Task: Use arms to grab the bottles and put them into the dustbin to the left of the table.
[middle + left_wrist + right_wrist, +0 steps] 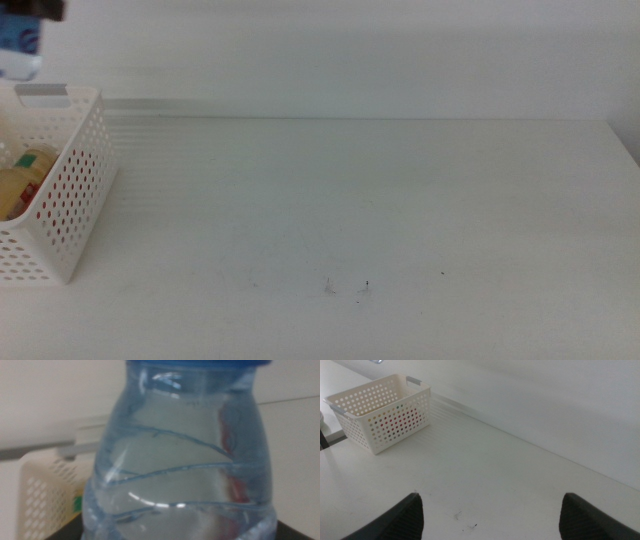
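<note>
One Bottle Held Above the Bin

1. Water bottle (180, 455): clear, ribbed, blue-capped. It fills the left wrist view. In the middle view only a blue-and-clear part of it shows, at the far-left corner, above and just beyond the bin's handle end.
2. Long axis: roughly upright in the wrist view. Tilt relative to the worktop cannot be judged.
3. Left gripper (30, 8): fingers closed on the water bottle; dark finger parts show at both lower corners of the wrist view, flanking its body.
4. Bin (85, 170): white perforated basket at the worktop's left edge. A tea bottle (22, 180) with a green label already lies inside; red shows through the wall holes.
5. Governing relation: the bin opening lies below the held bottle and slightly nearer the camera. Judgement: a short move over the opening should precede release, else the bottle may strike the rim.
6. Right gripper (490, 515): fingers spread wide, empty, waiting over the bare worktop (380, 210), well apart from the bin.
</note>
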